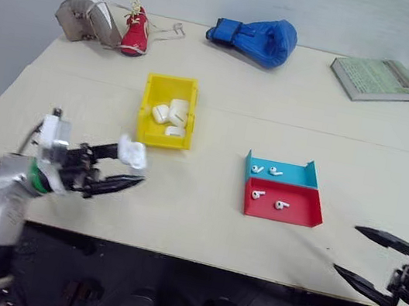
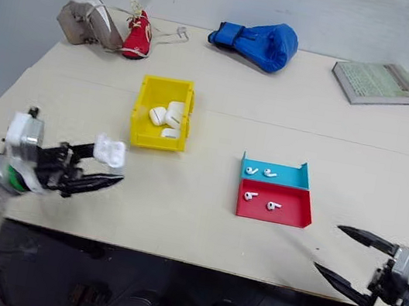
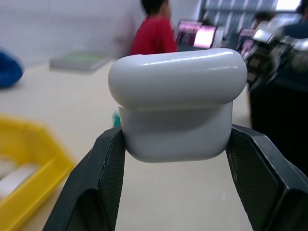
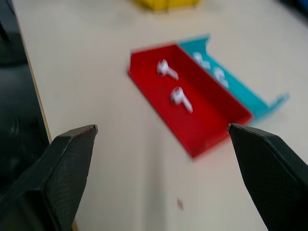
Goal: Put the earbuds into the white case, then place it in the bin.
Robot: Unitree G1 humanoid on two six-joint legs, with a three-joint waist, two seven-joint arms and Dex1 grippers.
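At the near left edge of the desk (image 1: 200, 223): left end effector (image 1: 133, 168) clamped on a white case (image 1: 133, 154), lid open, lifted clear of the surface and just short of the yellow bin's near wall. In the left wrist view, that case (image 3: 177, 102) pinched between two black fingers (image 3: 103, 178). At the near right corner: right end effector (image 1: 366, 259) spread wide and empty, fingers apart over the desk edge, aimed toward the trays. Further in, right of centre: shallow red tray (image 1: 283, 202) with two earbuds (image 1: 259, 194) lying loose, touching a shallow blue tray (image 1: 282, 168) just behind it with two more inside. Left of centre, beyond the held case: bin (image 1: 167, 111) with three other white cases resting in it. Along the far edge: grey shoe (image 1: 87, 17) and small red shoe (image 1: 136, 32) at the left, blue boxing glove (image 1: 255, 38) in the middle, book (image 1: 375, 79) at the right corner. Beyond the desk, in the left wrist view: person in a red top (image 3: 155, 30), blurred.
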